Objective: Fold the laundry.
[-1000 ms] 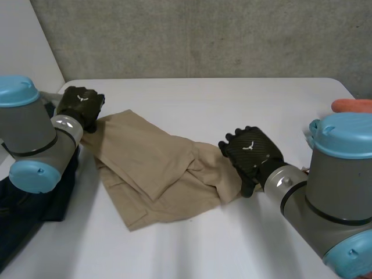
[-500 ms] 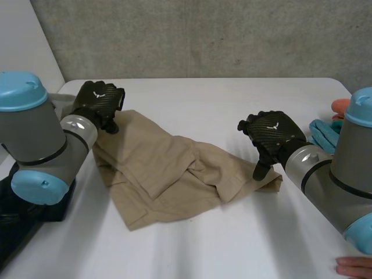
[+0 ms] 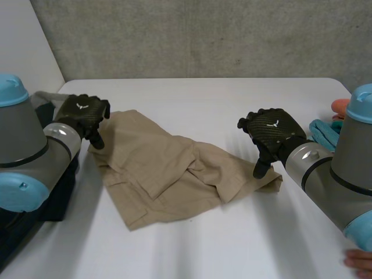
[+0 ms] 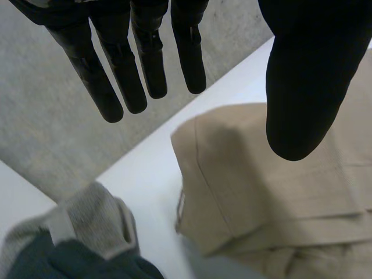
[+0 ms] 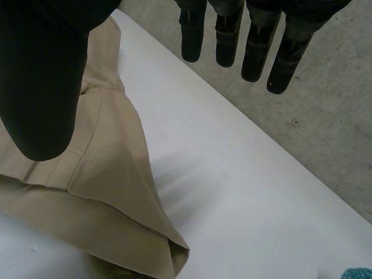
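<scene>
Head view: I count two hands and one tan garment [image 3: 163, 165]. Left hand [image 3: 86, 113] slack and empty at its left corner. Garment crumpled mid-table [image 3: 232, 99]. Right hand [image 3: 270, 131] also released, at its right end.

White table [image 3: 232, 99], grey wall [image 3: 203, 35] behind it — a person's fingers [image 3: 360, 260] at its near edge.

Tan shorts [image 3: 168, 174] lie rumpled mid-bench [image 3: 232, 99], middle bunched into folds. Dark clothes [image 3: 58, 203] sit piled at the bench's left edge.
</scene>
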You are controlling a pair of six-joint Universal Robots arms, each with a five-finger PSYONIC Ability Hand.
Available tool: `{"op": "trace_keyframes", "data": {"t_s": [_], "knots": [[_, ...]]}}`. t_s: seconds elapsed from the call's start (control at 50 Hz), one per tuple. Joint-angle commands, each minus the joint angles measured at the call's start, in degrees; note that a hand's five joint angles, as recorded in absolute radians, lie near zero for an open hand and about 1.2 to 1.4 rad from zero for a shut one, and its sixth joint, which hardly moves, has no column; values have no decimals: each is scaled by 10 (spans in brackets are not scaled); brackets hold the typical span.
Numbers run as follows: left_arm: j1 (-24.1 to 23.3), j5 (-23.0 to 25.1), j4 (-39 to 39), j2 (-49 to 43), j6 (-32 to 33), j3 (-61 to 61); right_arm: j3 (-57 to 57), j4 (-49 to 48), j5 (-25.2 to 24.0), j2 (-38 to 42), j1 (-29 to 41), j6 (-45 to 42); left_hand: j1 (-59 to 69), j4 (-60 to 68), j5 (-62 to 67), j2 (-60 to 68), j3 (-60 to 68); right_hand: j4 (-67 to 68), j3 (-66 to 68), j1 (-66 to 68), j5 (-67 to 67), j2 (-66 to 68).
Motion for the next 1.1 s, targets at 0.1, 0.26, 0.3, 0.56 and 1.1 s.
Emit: {"op": "trace_keyframes", "data": {"t_s": [0.1, 0.26, 0.3, 0.56, 1.1], "knots": [[0, 3, -10, 37, -84, -60, 0, 0, -2, 0, 1, -3, 16, 29, 32, 26, 21, -17, -7, 6, -19, -33], [-14, 3, -10, 81, -87, -128, 1, 5, -2, 1, 2, -12, 40, 52, 55, 50, 45, -17, -7, 6, -19, -33], [-27, 3, -10, 92, -86, -149, 2, 5, -2, 1, 2, -14, 63, 76, 79, 73, 68, -17, -7, 6, -19, -33], [-90, 3, -2, 108, -82, -266, 3, 5, -4, 1, 2, -14, 78, 91, 94, 88, 84, -17, -7, 6, -19, -33], [-112, 0, 84, 50, -77, -282, 9, 5, -4, 2, 8, -15, 105, 118, 121, 115, 111, -17, -7, 6, -19, -33]]}}
